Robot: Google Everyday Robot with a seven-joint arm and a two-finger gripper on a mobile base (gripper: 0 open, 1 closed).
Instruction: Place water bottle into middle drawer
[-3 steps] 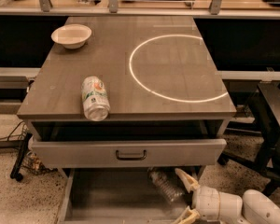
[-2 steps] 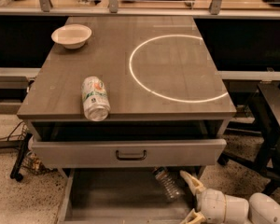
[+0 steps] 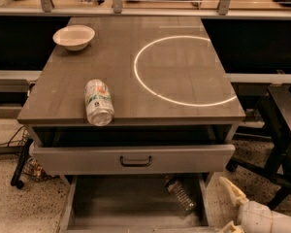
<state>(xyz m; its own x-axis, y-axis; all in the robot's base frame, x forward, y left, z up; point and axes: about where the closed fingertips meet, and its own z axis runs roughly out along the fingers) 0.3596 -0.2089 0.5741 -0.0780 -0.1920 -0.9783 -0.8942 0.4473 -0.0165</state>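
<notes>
One bottle (image 3: 180, 194) in the middle drawer (image 3: 111, 203), lying on its side on the floor, right of centre, close to the right wall. Looks placed to me.

My gripper (image 3: 225, 204) is outside the drawer, just right of that wall, at about the drawer's height. Fingers spread, holding nothing.

Risks as I judge them:
- Bottle is round and lying down, so any jolt to the drawer could roll it. It rests at an angle, so it should stop against a wall rather than leave the tray.
- My upper finger is close to the drawer's right wall. A sloppy move left would knock the wall and shake the bottle.
- Top drawer (image 3: 136, 160) sticks out a little and overhangs the far end of the middle one. Lifting straight up near it could clip its front.
- Can (image 3: 99, 101) lies on its side at the near edge of the table (image 3: 174, 67). A bump to the cabinet could shift it.

Containers: the middle drawer holds only the bottle. Top drawer's contents are hidden. Bowl (image 3: 73, 36), far left on the table, shows nothing inside.
</notes>
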